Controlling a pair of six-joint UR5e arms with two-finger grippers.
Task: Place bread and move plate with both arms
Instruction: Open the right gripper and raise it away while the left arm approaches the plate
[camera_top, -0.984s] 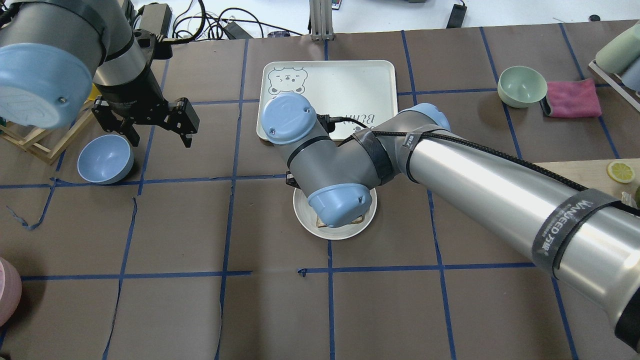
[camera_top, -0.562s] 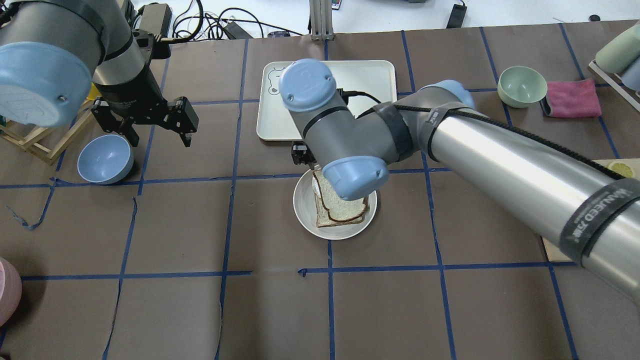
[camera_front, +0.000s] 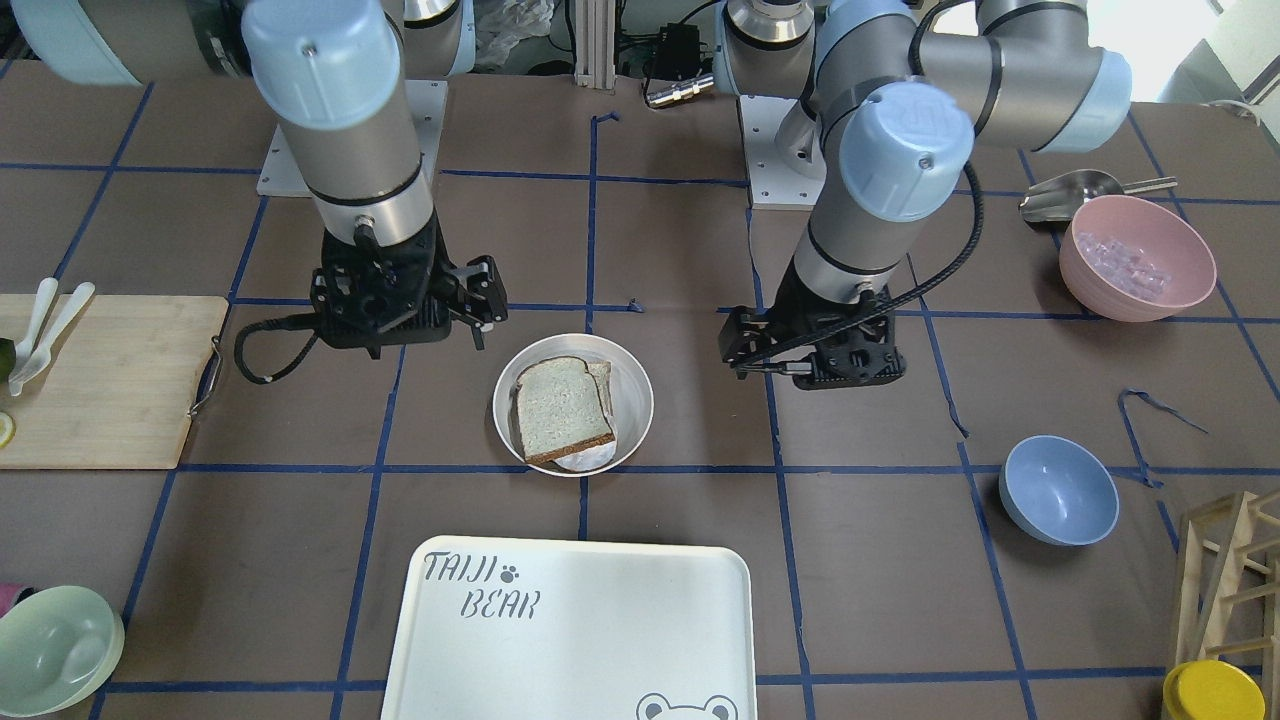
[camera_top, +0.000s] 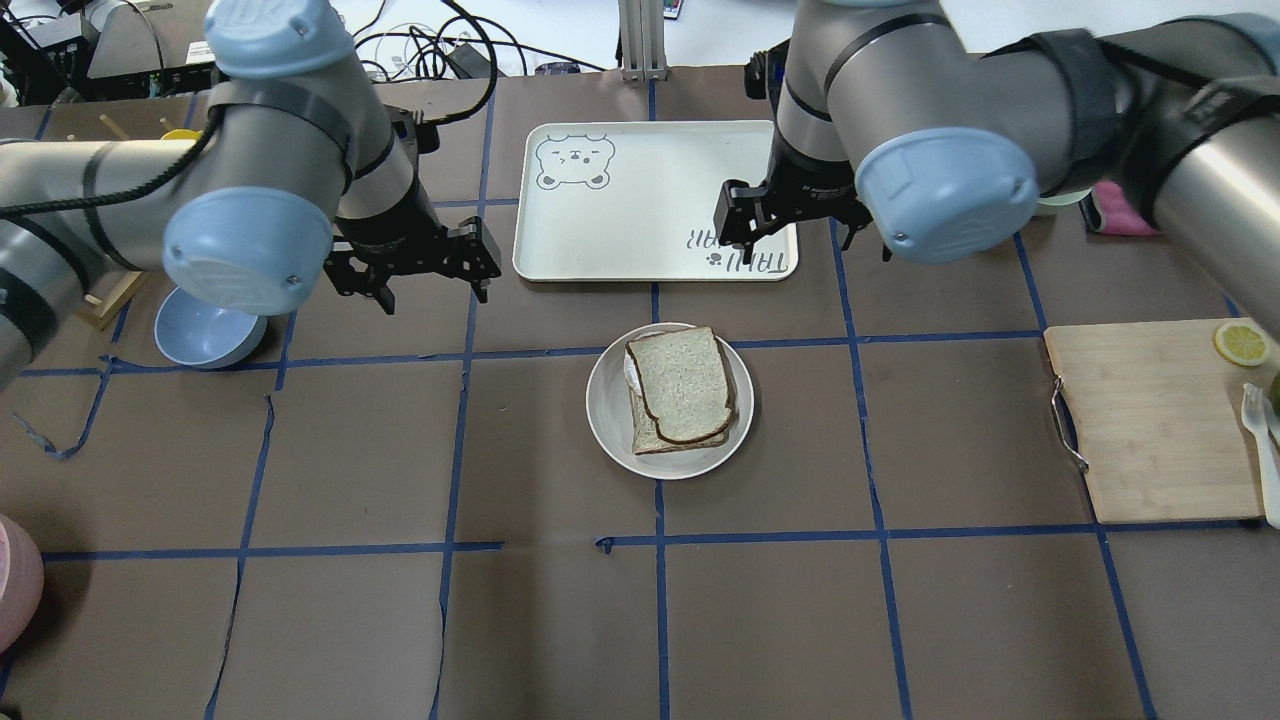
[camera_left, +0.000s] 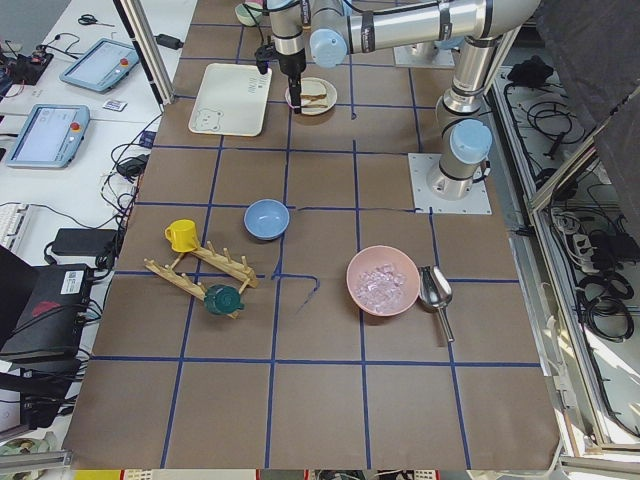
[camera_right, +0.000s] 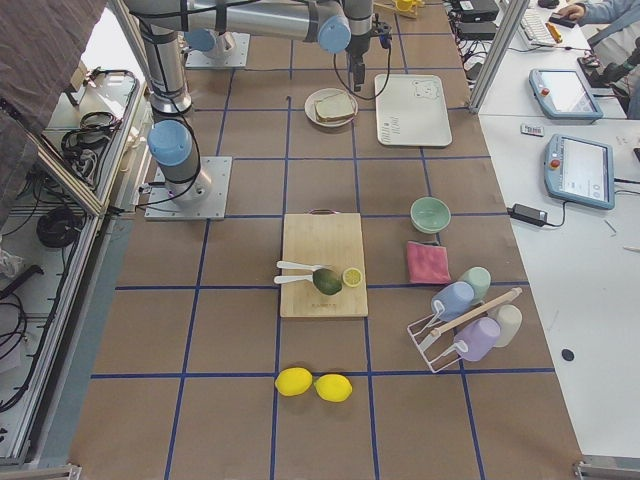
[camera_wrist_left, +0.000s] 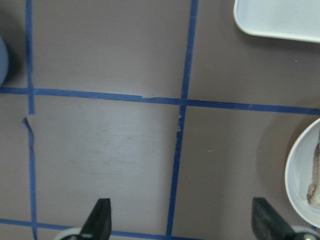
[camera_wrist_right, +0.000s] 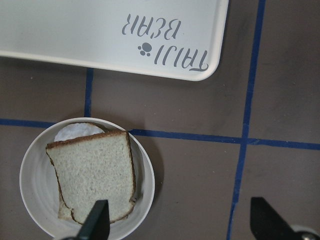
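The bread (camera_top: 683, 383), a brown-crusted slice, lies on top of another slice on the round off-white plate (camera_top: 605, 420) at the table's middle. A white round piece peeks out under it. Both show in the front view, the bread (camera_front: 560, 405) on the plate (camera_front: 637, 395), and in the right wrist view, the bread (camera_wrist_right: 92, 172) on the plate (camera_wrist_right: 30, 190). My right gripper (camera_top: 800, 240) is open and empty, above the tray's near right corner, behind the plate. My left gripper (camera_top: 433, 290) is open and empty, left of the plate. Its wrist view shows the plate's edge (camera_wrist_left: 300, 185).
The white TAIJI BEAR tray (camera_top: 640, 160) lies behind the plate. A blue bowl (camera_top: 200, 335) sits left, under my left arm. A wooden cutting board (camera_top: 1150, 420) with a lemon slice lies right. A pink bowl (camera_front: 1135, 255) and a green bowl (camera_front: 50, 645) stand farther out.
My right arm has lifted off the plate and pulled back to the tray's corner, leaving the bread on the plate. My left gripper has moved right, toward the plate.
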